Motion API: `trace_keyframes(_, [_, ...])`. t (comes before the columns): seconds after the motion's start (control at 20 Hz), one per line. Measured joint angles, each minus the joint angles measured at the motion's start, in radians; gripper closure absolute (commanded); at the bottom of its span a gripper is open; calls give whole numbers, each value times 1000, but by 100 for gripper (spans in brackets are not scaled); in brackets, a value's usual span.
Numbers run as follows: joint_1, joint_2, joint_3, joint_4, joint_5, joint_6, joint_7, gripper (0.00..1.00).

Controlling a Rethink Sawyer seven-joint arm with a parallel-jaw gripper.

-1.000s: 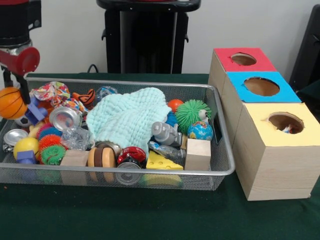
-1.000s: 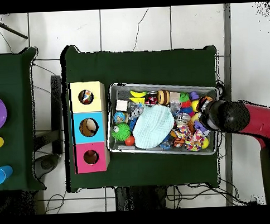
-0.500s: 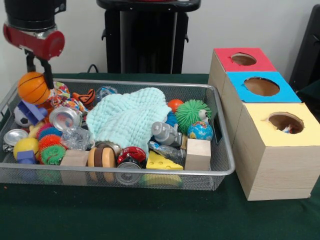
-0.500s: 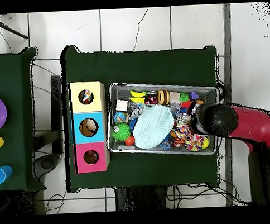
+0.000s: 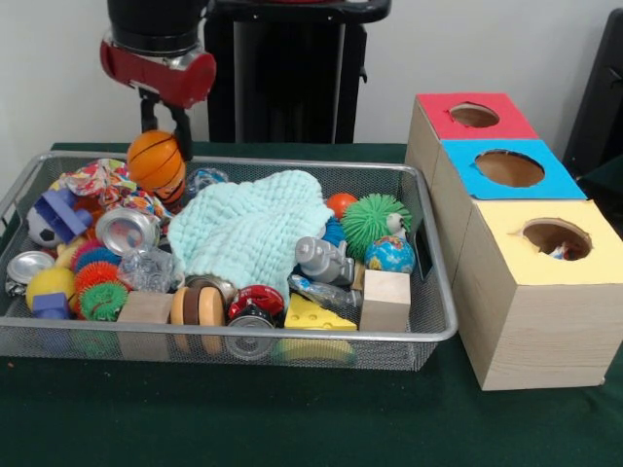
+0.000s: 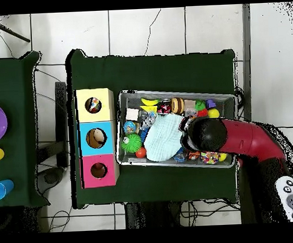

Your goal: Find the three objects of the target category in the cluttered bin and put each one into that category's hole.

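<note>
An orange basketball-style ball [image 5: 158, 162] hangs above the back left of the wire bin [image 5: 428, 331], with my gripper [image 5: 162, 146] shut on it. From above, the arm's red and black end [image 6: 205, 134] covers the ball and the gripper. Three boxes with round holes stand in a row beside the bin: red [image 5: 474, 116] [image 6: 99, 171], blue [image 5: 508, 168] [image 6: 96, 138] and yellow [image 5: 555, 238] [image 6: 93, 105]. Other balls lie in the bin: a green spiky ball [image 5: 376, 220], a globe ball [image 5: 389, 255] and a small orange ball [image 5: 341, 204].
A pale green cloth [image 5: 248, 227] [image 6: 166, 137] covers the bin's middle. Around it lie cans, wooden blocks [image 5: 385, 301], a cheese wedge [image 5: 317, 314], spiky balls [image 5: 101, 293] and a soccer ball [image 5: 39, 226]. A second table [image 6: 13, 132] with coloured cups shows at the overhead view's left.
My gripper has lifted the orange ball from the bin's left end and carried it right, towards the cloth. In the overhead view the arm has swung left over the bin.
</note>
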Motion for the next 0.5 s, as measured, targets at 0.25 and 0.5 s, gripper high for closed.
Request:
trace_keyframes(0.25, [52, 0, -49, 18, 35, -16, 3, 100])
trace_keyframes(0.5, [113, 0, -110, 43, 80, -48, 12, 100])
